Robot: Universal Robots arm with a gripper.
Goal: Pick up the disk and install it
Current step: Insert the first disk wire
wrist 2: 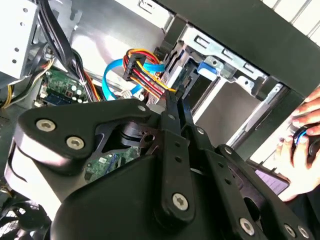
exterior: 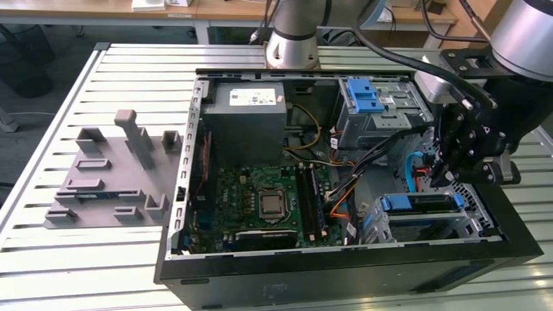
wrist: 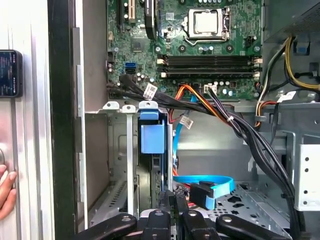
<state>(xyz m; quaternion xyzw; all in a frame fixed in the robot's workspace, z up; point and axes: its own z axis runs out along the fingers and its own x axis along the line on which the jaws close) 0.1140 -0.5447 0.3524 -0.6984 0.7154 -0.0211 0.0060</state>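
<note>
I work from the exterior view first. The computer case lies open on the slatted table, with the motherboard across the middle of its floor. The drive bay sits in the corner of the case on the exterior view's right.

The disk is inside that bay, with the blue front of its carrier facing the open interior. In the first wrist view the disk appears edge-on between the bay's metal rails. I judge it slid in, though I cannot confirm it is fully latched.

The gripper hangs over the bay, just beside the disk. In the second wrist view the gripper has its fingers pressed together with nothing between them.

I judge the pick-up done and the installation at its seating stage. Any further push calls for square contact on the blue carrier. It must also avoid the blue ribbon cable and the cable bundle close by.

A person's hand rests outside the case wall.
</note>
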